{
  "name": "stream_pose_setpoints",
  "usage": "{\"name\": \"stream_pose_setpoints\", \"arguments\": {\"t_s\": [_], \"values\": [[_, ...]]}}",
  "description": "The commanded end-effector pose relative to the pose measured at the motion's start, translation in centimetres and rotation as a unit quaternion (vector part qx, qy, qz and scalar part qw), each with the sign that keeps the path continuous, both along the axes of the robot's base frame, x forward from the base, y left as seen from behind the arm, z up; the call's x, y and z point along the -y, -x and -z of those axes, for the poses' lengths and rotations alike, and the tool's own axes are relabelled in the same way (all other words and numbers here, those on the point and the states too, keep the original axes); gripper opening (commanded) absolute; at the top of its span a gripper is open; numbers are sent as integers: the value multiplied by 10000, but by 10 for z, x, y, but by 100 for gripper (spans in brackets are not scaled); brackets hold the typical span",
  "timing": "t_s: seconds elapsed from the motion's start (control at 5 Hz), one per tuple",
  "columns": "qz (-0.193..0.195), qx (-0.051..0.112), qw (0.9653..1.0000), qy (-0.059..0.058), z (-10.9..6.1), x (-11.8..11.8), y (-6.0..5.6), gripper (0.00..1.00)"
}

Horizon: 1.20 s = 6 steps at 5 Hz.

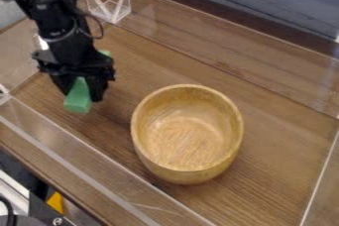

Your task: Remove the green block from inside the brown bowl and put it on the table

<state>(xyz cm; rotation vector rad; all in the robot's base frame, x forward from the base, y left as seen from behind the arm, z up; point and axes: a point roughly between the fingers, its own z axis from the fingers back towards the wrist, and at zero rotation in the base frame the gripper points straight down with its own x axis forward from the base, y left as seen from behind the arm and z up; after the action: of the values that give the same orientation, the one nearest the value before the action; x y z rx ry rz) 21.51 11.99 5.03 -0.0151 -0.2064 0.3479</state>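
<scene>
Bright green block [79, 95]; black gripper [77, 83]; light tan bowl [188, 131] with visible grain; brown wood-grain table [279, 81] with clear walls.
</scene>
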Motion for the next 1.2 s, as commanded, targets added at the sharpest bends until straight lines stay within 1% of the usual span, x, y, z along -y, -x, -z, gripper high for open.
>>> {"name": "stream_pose_setpoints", "arguments": {"t_s": [0.0,0.2,0.4,0.6,0.8,1.0], "values": [[157,134,9997,-122,6,7,-2,0],[393,178,9989,-195,2,8,-5,100],[597,249,9975,-276,-7,11,-6,100],[948,300,9945,-320,-4,19,-6,100],[1279,335,9906,-356,0,24,-5,100],[1638,346,9852,-368,-4,29,7,100]]}}
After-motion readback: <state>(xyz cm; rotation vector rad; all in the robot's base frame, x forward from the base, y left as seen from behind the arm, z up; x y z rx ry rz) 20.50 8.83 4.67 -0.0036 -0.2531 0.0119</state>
